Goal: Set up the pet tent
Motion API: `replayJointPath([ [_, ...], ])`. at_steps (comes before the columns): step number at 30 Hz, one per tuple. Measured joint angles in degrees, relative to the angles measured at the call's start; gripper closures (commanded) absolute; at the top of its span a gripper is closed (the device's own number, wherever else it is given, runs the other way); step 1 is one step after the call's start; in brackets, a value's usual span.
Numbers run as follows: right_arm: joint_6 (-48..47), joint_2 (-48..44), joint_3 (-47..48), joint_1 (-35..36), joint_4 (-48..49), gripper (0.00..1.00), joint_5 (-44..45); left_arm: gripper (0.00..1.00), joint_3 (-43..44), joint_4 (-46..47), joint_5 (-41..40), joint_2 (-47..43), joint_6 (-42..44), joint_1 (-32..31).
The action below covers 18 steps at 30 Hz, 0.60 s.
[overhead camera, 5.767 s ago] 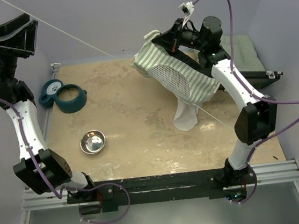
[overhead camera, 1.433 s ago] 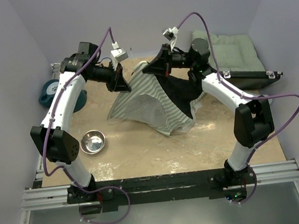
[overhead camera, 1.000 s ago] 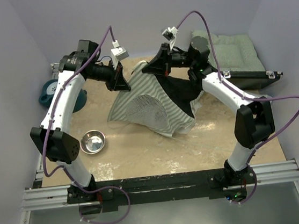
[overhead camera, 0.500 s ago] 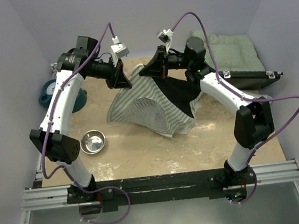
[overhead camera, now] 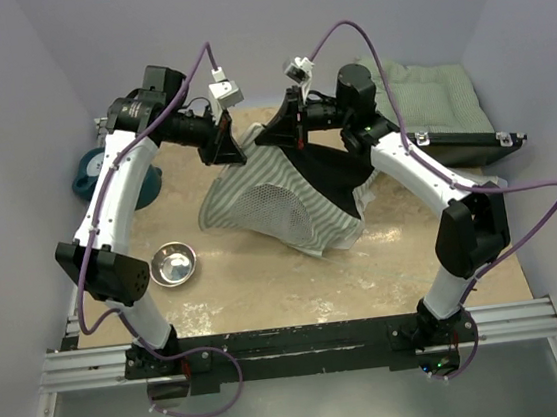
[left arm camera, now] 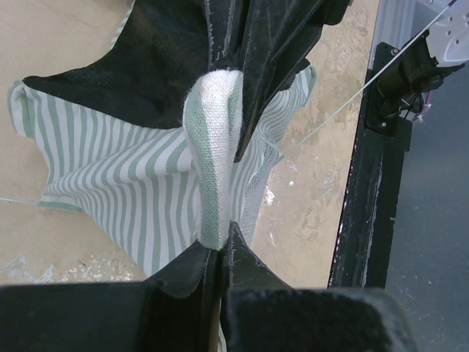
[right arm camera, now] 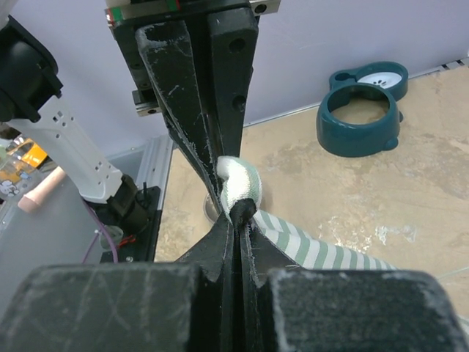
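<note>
The pet tent (overhead camera: 278,203), pale green-and-white striped with a mesh panel and dark inner cloth, hangs bunched over the middle of the table. Its top fold is pinched from both sides. My left gripper (overhead camera: 235,151) is shut on that rolled striped fold (left arm camera: 212,161), seen just past its tips (left arm camera: 220,246). Opposite it, my right gripper (overhead camera: 268,137) is also shut on the fold, at its tips (right arm camera: 238,213). The striped cloth (right arm camera: 322,253) trails down to the right there. The two grippers almost touch. A thin pole (left arm camera: 352,95) runs off toward the table edge.
A steel bowl (overhead camera: 173,264) sits front left. A teal bowl holder (overhead camera: 89,175) stands at the far left, half behind my left arm, and is also in the right wrist view (right arm camera: 359,110). A green quilted cushion (overhead camera: 437,95) and a black flat piece (overhead camera: 473,146) lie at the back right.
My right gripper has slid left toward the left gripper, closing the gap between them. The tent's top fold has come over toward the middle, and my left gripper has closed on it while the right kept its grip.
</note>
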Motion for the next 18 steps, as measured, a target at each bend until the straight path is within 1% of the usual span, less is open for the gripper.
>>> replayJointPath([
  [3,-0.98,0.00,0.02,0.22,-1.14,1.00,0.96,0.63,-1.44,1.55,0.35,-0.94,-0.04,0.13],
  [4,-1.01,0.00,0.17,0.24,-0.98,1.00,1.16,0.57,-2.73,1.88,0.24,-1.51,-0.24,0.22],
  [6,-0.98,-0.13,0.74,0.24,-0.39,1.00,1.79,0.49,-5.66,2.64,0.85,-2.47,-1.05,1.03],
  [10,-0.92,-0.20,1.16,0.28,-0.31,1.00,4.24,0.40,-8.26,4.50,3.69,-2.99,-2.51,5.38],
  [13,-0.50,-0.20,1.16,0.46,0.48,1.00,5.88,0.39,-9.60,7.13,5.29,-4.22,-4.00,8.52],
  [15,0.33,-0.13,1.16,0.52,1.40,1.00,6.19,0.43,-10.97,9.29,5.60,-5.55,-4.83,9.38],
  [16,0.87,-0.11,1.16,0.55,2.05,0.90,6.27,0.49,-12.17,11.06,5.68,-6.43,-5.51,9.51],
  [17,1.42,-0.11,1.18,0.63,2.62,0.78,6.34,0.57,-13.42,12.81,5.75,-7.34,-6.12,9.51],
  [18,1.99,-0.11,1.29,0.66,2.93,0.70,6.32,0.63,-14.60,14.49,5.73,-8.17,-6.80,9.51],
])
